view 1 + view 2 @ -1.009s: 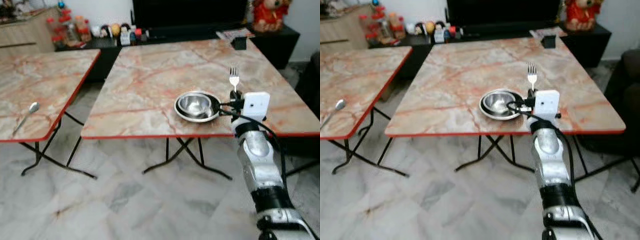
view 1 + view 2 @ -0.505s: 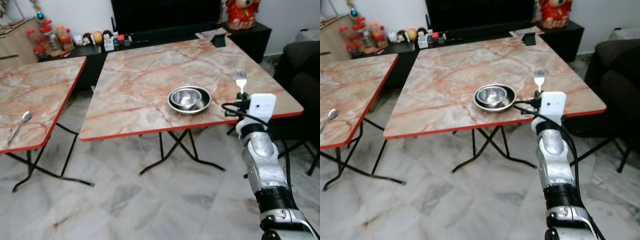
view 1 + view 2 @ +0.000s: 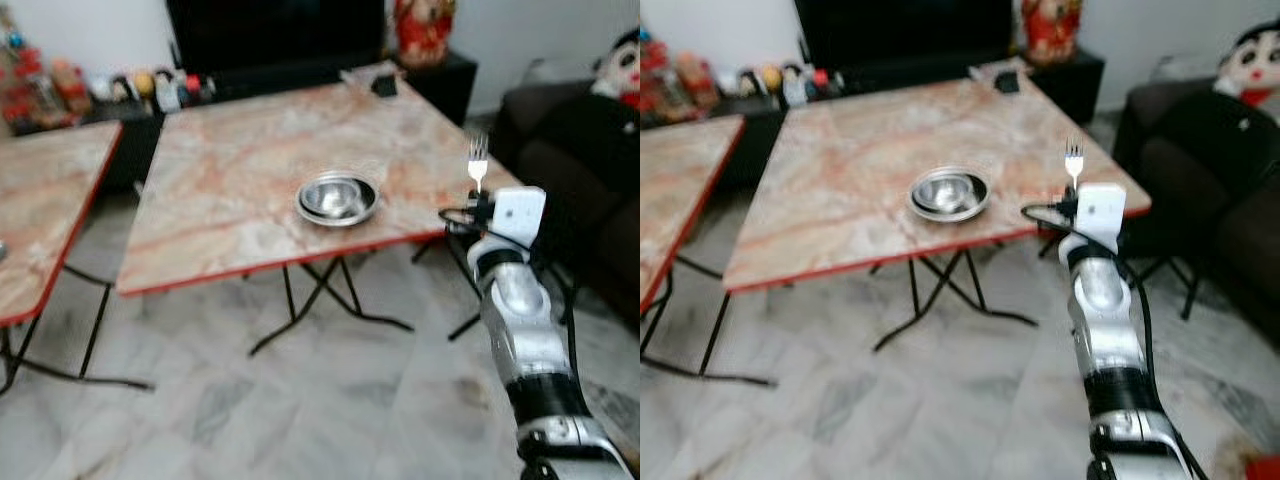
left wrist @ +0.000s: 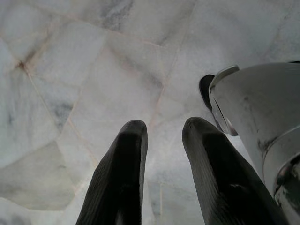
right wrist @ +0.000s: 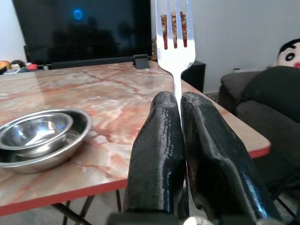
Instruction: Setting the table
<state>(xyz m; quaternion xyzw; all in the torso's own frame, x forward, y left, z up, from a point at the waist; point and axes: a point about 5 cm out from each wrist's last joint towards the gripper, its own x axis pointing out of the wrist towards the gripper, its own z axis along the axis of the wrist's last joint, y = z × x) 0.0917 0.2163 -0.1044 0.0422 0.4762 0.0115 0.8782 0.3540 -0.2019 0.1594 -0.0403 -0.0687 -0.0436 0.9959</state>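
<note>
Standing upright, fork point(image 5: 175, 42) tines point upward.

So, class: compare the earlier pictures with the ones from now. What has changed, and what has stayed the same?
The camera has shifted: the whole scene slides left, and the sofa comes into view on the right. The right gripper, once beside the bowls, is now off the table's right corner. Unchanged: it still clamps the fork upright, the bowls sit nested on the table, and the left gripper hangs open over the floor.
</note>
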